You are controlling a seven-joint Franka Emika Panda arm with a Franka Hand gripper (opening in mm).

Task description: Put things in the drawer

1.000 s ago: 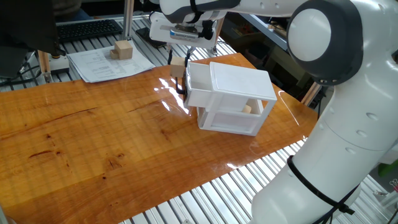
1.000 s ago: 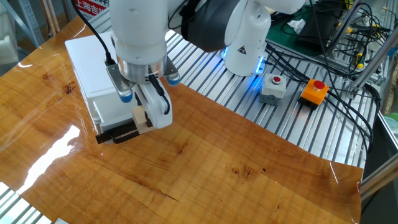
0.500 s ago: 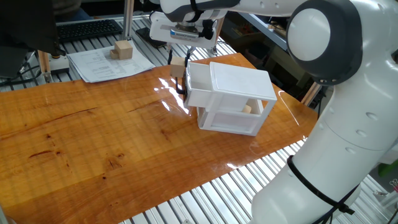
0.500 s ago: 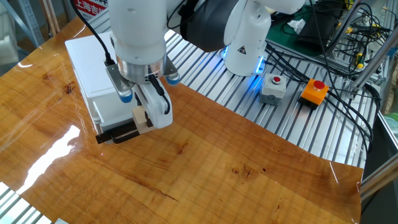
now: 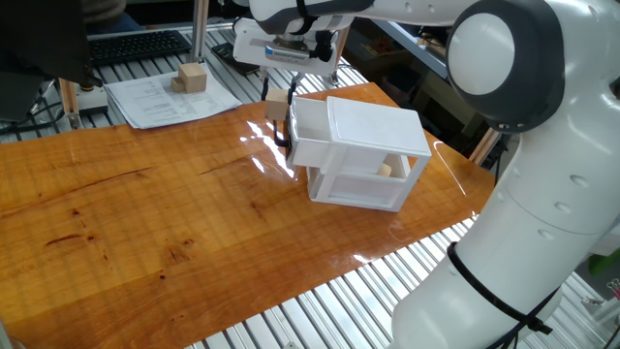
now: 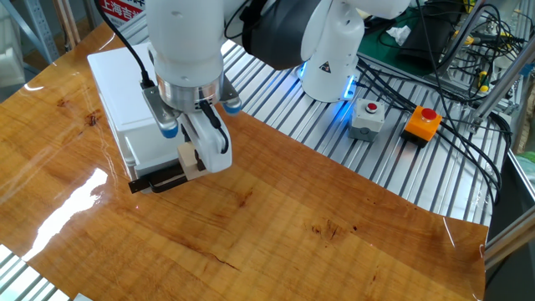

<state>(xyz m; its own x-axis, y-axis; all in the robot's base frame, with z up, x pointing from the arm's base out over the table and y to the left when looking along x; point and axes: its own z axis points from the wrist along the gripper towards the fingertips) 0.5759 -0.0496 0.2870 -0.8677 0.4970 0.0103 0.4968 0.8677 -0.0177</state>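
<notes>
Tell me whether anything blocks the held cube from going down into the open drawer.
The drawer's front edge and handle do. The gripper holds the wooden cube at the front edge of the drawer, by the black handle. The drawer is pulled out, its top open.

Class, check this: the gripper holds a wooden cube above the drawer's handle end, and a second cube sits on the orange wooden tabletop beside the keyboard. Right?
Not quite. The second cube rests on the white papers, not on the bare tabletop, as one fixed view shows. The gripper does hold a cube above the drawer at its handle end.
</notes>
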